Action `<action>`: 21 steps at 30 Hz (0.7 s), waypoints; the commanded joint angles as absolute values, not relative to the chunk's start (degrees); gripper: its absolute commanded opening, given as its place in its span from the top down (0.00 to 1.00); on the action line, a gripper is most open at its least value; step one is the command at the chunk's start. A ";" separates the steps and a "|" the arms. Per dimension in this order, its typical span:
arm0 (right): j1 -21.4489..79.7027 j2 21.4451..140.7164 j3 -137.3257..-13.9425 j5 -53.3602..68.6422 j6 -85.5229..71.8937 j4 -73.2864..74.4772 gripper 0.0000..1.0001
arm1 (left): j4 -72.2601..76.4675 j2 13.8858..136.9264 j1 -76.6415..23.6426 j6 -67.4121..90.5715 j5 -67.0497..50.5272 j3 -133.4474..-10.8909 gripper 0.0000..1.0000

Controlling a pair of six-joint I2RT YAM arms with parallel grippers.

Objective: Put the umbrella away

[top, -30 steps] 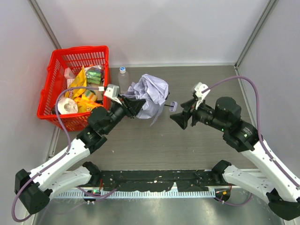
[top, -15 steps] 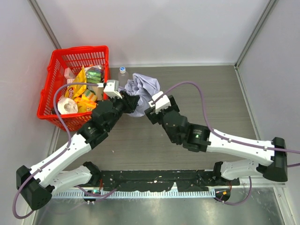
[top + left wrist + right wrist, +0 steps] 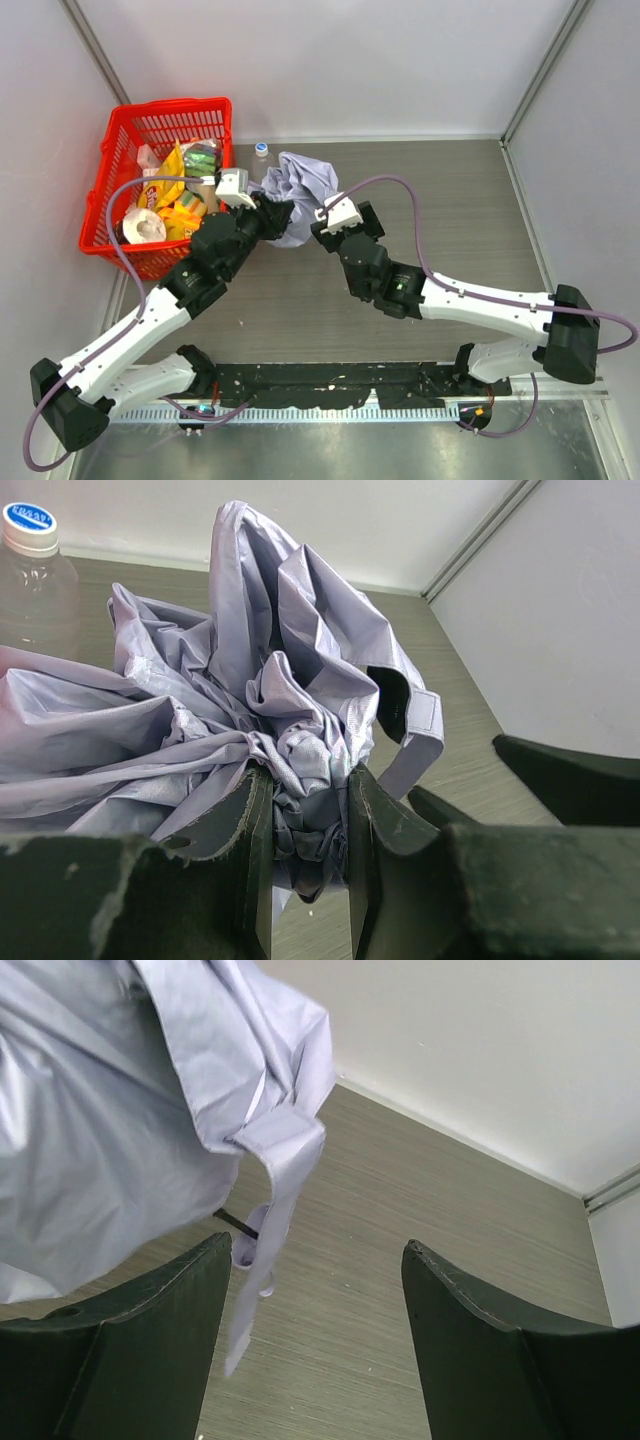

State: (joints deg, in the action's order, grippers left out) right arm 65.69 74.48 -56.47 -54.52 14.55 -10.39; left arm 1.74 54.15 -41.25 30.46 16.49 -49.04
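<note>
Plainly the left pincer (image 3: 308,792) pinches the umbrella (image 3: 290,670), while the right pincer (image 3: 318,1248) gapes wide, gripping nothing.

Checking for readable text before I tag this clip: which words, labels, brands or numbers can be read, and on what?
On the clear plastic bottle's blue cap: white lettering, too blurred to read.
On the yellow snack packets in the red plastic basket: print too small to read.
On the pale lavender folding umbrella: none visible.
</note>
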 commanded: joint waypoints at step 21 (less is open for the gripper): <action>59.16 71.64 -58.12 -46.01 22.66 -7.57 0.99 | 8.77 50.10 -41.40 29.37 11.61 -50.99 1.00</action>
State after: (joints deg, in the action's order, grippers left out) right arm 60.64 76.69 -48.16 -53.54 29.45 -35.55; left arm 1.76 52.80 -41.25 31.99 13.23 -49.71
